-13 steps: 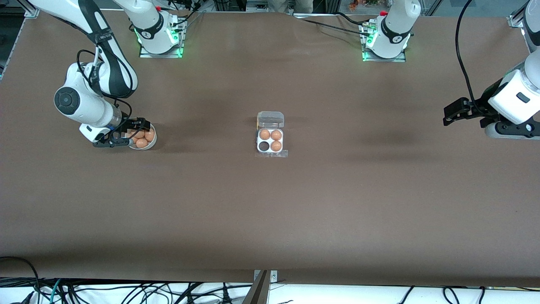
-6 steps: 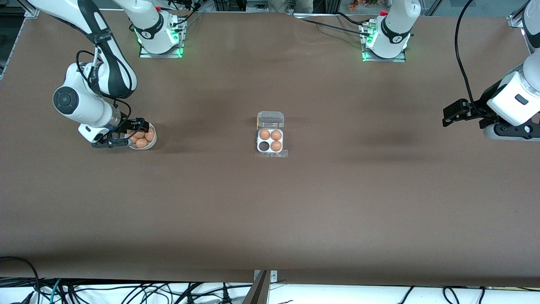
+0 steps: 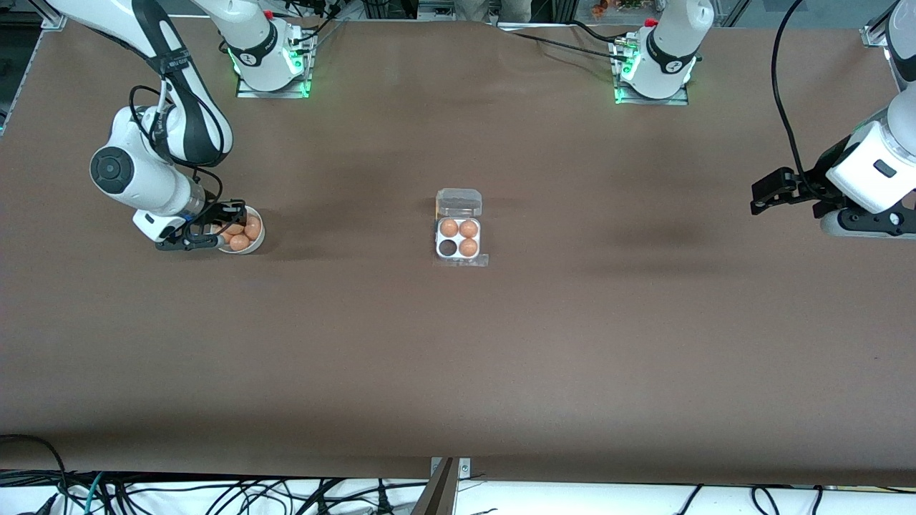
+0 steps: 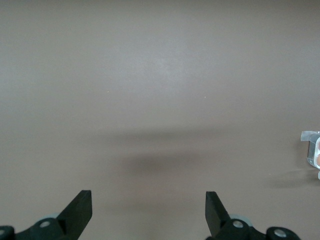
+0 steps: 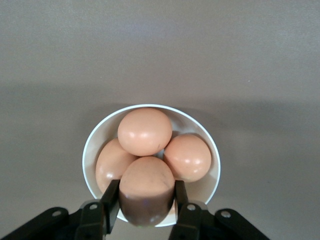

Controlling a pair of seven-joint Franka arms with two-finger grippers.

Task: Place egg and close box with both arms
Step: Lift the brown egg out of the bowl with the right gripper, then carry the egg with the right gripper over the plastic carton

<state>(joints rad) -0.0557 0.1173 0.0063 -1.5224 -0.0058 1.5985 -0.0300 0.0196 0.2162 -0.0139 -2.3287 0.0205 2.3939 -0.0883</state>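
My right gripper is shut on the egg, holding it at the white bowl among four other eggs. In the front view my right gripper is at the bowl toward the right arm's end of the table. The box sits at the table's middle, its clear lid open, with three eggs in its cells and the dark cell empty. The box's edge shows in the left wrist view. My left gripper is open and empty over the left arm's end of the table; it shows in its own wrist view.
The brown table is bare apart from the bowl and the box. The arm bases stand along the edge farthest from the front camera. Cables hang below the near edge.
My right gripper has shifted very slightly at the bowl. My left arm has barely moved. The box is unchanged.
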